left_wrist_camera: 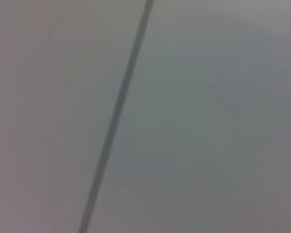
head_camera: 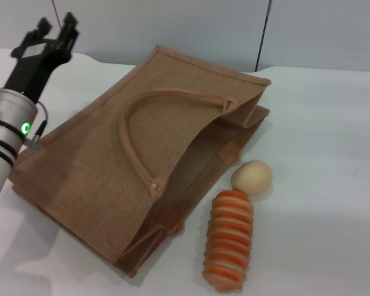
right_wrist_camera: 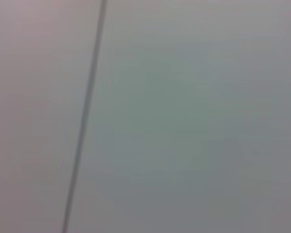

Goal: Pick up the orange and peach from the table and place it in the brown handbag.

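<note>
The brown handbag (head_camera: pixel 145 163) lies flat on its side on the white table (head_camera: pixel 320 123), its mouth gaping toward the robot's right, one looped handle (head_camera: pixel 135 132) arching across its upper face. Neither the orange nor the peach shows anywhere on the table; they may already sit inside the handbag, but its interior is in shadow and I cannot tell. Just outside the mouth rest a pale cream ball (head_camera: pixel 251 177) and, touching it on the near side, an orange-and-cream striped ridged roll (head_camera: pixel 228 239); neither belongs to the task. The left gripper (head_camera: pixel 54 29) is raised at the far left corner, beyond the handbag's closed end, holding nothing; its dark fingers appear slightly parted, though the gap is hard to read, so I cannot tell its state for certain. The right gripper is out of the head view, and both wrist views show only a blank grey wall with a dark line. By my judgement the handbag is light, with a coarse, limp weave, likely to sag or slide if pushed, so its rim or the handle is the sensible hold. Round fruit would probably be smooth and prone to roll, best pinched across the widest part with gentle pressure.
</note>
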### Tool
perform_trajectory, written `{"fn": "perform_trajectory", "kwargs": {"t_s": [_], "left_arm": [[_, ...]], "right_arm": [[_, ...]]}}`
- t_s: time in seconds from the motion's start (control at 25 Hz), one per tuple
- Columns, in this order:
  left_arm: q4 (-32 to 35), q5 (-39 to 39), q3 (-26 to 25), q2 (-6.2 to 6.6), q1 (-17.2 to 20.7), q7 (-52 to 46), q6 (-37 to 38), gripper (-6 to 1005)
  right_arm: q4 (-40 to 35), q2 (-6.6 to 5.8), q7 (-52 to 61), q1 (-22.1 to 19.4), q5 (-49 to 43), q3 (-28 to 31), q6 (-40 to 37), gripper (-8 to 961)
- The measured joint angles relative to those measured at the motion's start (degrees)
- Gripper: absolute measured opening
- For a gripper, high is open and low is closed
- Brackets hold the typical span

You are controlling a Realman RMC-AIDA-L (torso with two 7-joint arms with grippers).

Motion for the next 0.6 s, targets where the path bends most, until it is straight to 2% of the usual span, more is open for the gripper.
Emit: {"fn": "perform_trajectory", "kwargs": {"t_s": [0.2, 0.6], "left_arm": [[-0.14, -2.72, 0.0, 0.0, 1.27, 0.09, -0.25, 595], [-0.25, -4.26, 0.01, 0.01, 1.91, 0.05, -0.51, 589]], "right_arm": [[1.0, 0.0, -2.27, -1.62, 0.0, 4.56, -1.36, 667], [1.07, 0.0, -2.25, -2.17, -0.04, 5.15, -1.49, 665]]}}
